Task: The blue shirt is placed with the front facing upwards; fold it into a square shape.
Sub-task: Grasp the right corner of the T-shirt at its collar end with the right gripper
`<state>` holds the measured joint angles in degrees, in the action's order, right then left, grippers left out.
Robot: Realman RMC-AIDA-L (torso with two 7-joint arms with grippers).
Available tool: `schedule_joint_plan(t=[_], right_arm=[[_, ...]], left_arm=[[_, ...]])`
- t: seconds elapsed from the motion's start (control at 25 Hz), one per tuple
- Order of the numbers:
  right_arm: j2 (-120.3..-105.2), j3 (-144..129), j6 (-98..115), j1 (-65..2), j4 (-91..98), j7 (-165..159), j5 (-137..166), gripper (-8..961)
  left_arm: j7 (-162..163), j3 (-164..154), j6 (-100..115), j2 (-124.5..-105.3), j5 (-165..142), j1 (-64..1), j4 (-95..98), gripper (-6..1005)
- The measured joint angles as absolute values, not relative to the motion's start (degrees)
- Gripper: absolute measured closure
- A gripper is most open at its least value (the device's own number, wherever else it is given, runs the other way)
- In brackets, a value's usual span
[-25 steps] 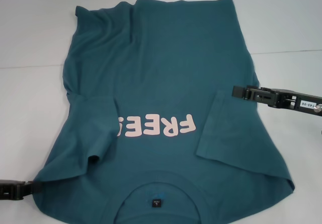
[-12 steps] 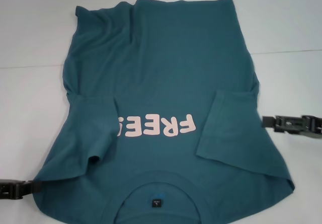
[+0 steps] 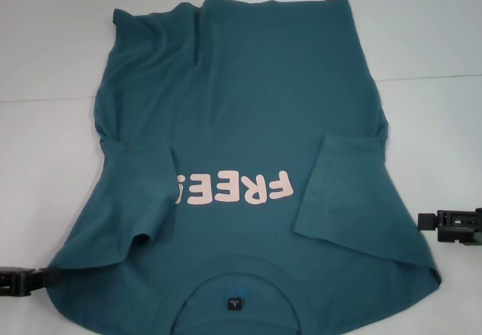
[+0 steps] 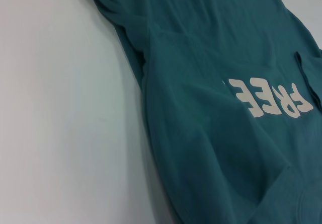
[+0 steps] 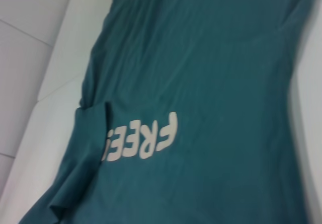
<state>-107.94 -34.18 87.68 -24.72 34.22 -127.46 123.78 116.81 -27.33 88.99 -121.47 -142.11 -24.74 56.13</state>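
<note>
The blue shirt lies front up on the white table, collar nearest me and hem at the far side. Its pink "FREE!" print and small black neck label show. Both sleeves are folded inward, one covering the end of the print, the other lying beside it. My left gripper is low at the shirt's near left shoulder edge, its tip at the cloth. My right gripper is off the cloth, just right of the near right side. Both wrist views show the shirt and its print, but no gripper.
Bare white table surrounds the shirt on the left, right and far sides. A faint seam line crosses the table at the back. The far left part of the shirt is wrinkled.
My right gripper has drawn back from the folded right sleeve, moving right and toward me, off the cloth. The left gripper has barely moved. The shirt lies as before.
</note>
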Motion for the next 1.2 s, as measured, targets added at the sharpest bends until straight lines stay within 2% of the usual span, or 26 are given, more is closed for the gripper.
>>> schedule_joint_plan(t=[0.44,1.2], right_arm=[[-109.69,-34.72,81.12,-26.15,34.19,-126.89,126.12,77],[-111.22,-34.75,78.42,-27.17,34.18,-126.75,128.82,76]], left_arm=[[116.81,-27.33,88.58,-121.46,-142.01,-24.96,55.76,993],[116.81,-27.47,88.50,-121.46,-142.02,-25.24,55.63,993]])
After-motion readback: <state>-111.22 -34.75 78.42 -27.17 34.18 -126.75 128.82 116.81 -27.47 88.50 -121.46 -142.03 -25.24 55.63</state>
